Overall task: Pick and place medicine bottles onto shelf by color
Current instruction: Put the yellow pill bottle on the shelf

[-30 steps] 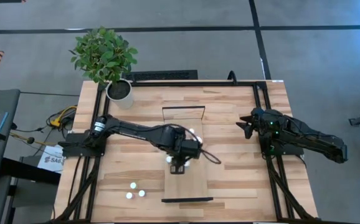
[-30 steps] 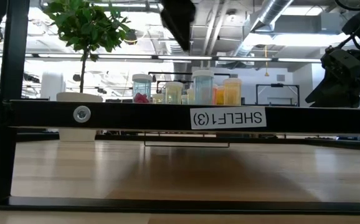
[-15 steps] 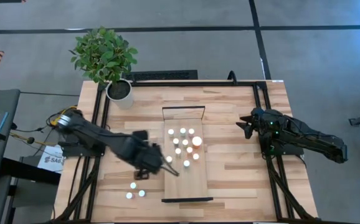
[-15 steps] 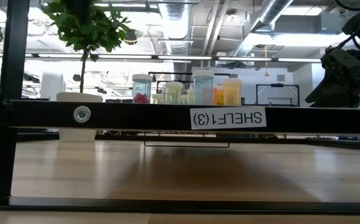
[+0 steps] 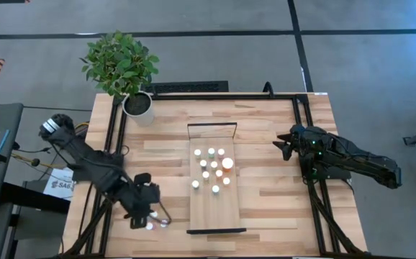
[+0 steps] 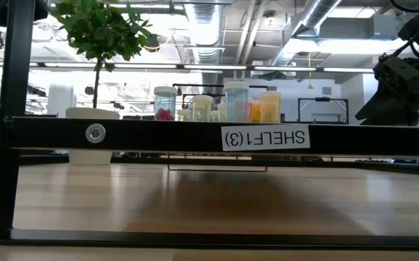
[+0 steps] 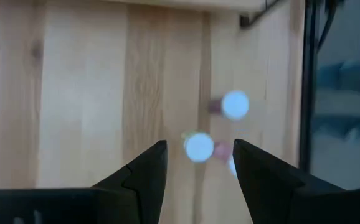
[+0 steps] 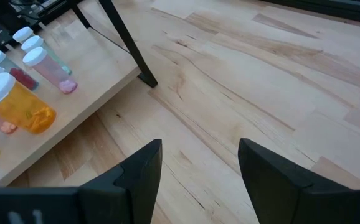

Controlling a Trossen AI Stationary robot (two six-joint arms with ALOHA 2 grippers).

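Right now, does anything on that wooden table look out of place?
Yes: a few small white-capped bottles sit on the bare tabletop beside the light-wood shelf, apart from the cluster on it. The open left gripper hovers over them.

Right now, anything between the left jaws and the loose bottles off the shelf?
Nothing visible. The left gripper hangs open right above the loose bottles on the bare table, beside the shelf. In the left wrist view one bottle shows in the open gap between the jaws.
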